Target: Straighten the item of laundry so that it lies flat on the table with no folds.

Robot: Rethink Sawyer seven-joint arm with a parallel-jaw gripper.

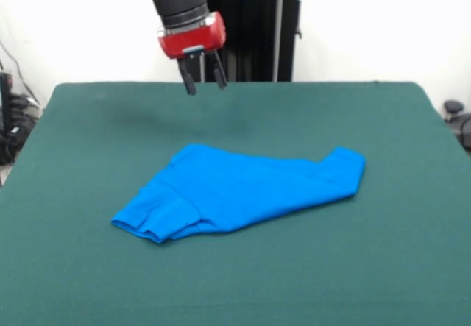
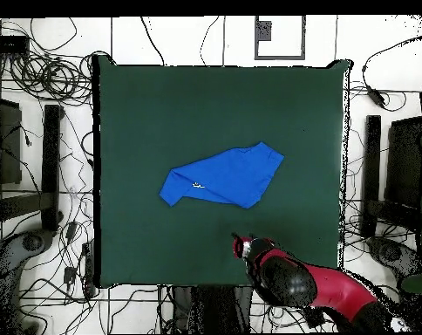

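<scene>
Cables (image 2: pixel 40 78) ring the table (image 1: pixel 412 267); folded T-shirt (image 1: pixel 235 193) lies alone, end effector (image 1: pixel 204 78) open, empty.

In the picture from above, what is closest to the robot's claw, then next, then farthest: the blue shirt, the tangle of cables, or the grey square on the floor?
1. Blue T-shirt, mid-table, just above the gripper.
2. Grey square, top, past the table.
3. Cable tangle, top-left floor.
</scene>
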